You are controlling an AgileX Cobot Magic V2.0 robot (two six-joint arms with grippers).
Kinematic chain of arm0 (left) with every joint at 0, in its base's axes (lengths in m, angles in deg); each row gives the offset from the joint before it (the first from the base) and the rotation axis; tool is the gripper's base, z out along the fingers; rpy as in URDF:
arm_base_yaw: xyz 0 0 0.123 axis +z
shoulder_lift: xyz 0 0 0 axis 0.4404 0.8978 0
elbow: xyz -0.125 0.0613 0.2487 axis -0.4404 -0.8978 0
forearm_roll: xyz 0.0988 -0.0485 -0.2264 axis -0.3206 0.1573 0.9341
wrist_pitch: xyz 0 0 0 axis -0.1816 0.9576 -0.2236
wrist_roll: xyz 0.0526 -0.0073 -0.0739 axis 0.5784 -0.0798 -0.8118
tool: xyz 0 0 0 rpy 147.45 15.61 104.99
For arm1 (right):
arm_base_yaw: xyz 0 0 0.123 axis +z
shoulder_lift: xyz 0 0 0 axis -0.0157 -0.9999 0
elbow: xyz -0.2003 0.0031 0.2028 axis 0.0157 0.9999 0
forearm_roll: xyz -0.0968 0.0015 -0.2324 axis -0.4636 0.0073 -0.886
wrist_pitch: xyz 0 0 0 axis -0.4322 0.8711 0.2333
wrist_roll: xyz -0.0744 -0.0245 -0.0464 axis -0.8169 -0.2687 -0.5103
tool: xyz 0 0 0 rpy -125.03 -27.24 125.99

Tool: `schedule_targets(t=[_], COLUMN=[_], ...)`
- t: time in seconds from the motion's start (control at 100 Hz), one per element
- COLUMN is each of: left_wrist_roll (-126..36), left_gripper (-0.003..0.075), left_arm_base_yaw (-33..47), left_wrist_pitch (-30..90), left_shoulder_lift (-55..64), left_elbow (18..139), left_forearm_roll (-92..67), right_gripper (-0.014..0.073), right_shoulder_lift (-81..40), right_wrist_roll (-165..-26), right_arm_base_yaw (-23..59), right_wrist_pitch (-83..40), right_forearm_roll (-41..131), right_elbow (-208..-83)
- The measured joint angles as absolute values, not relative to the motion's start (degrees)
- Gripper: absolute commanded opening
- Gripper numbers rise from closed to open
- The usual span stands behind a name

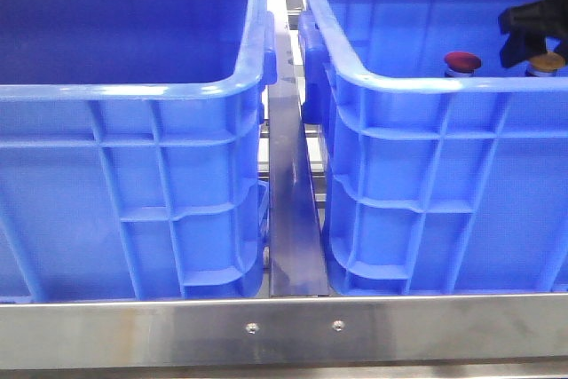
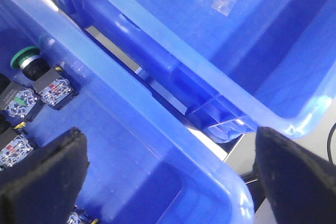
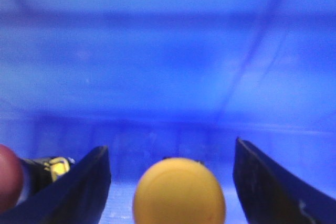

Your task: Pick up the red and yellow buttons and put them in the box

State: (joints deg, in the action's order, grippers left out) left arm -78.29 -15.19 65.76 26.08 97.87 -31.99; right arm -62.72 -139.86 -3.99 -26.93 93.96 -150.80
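The right gripper [image 3: 170,182] hangs inside the right blue crate [image 1: 399,86], fingers spread wide, gripping nothing; the yellow button [image 3: 178,192] sits between them, touching neither; the red button [image 1: 462,63] stands just beside it, outside the left finger [image 3: 79,187].
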Motion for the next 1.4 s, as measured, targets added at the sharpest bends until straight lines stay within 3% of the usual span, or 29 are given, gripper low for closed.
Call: schedule_targets(t=[0.22,0.33,0.46,0.62,1.149,1.399], left_wrist_roll=[-83.0,-89.46,-96.5,-98.26,-98.52,-98.64], left_gripper=[0.0596,0.0498,0.0298,-0.0022,-0.0019,-0.0019], left_arm_base_yaw=[-14.81,-13.03,-9.35,-2.94,21.3,25.39], left_wrist_pitch=[63.78,63.39,63.28,62.98,56.31,50.78], left_shoulder_lift=[24.02,22.42,20.34,16.7,-10.36,-28.11], left_elbow=[97.87,97.87,97.57,94.28,71.3,57.06], left_forearm_roll=[-35.24,-42.34,-49.28,-50.84,-47.26,-46.88], right_gripper=[0.0517,0.0482,0.0256,-0.0055,-0.0068,-0.0068], right_shoulder_lift=[-54.0,-47.56,-40.03,-31.07,-12.49,2.45], right_wrist_roll=[-139.93,-139.93,-139.93,-139.93,-140.08,-140.08], right_arm_base_yaw=[-3.99,-3.99,-3.99,-3.99,-3.99,-3.99], right_wrist_pitch=[-26.55,-26.23,-24.81,-22.49,-18.47,-19.78], right_forearm_roll=[93.96,93.96,93.96,93.96,93.63,93.63], right_elbow=[-145.17,-141.26,-136.67,-132.13,-119.0,-110.19])
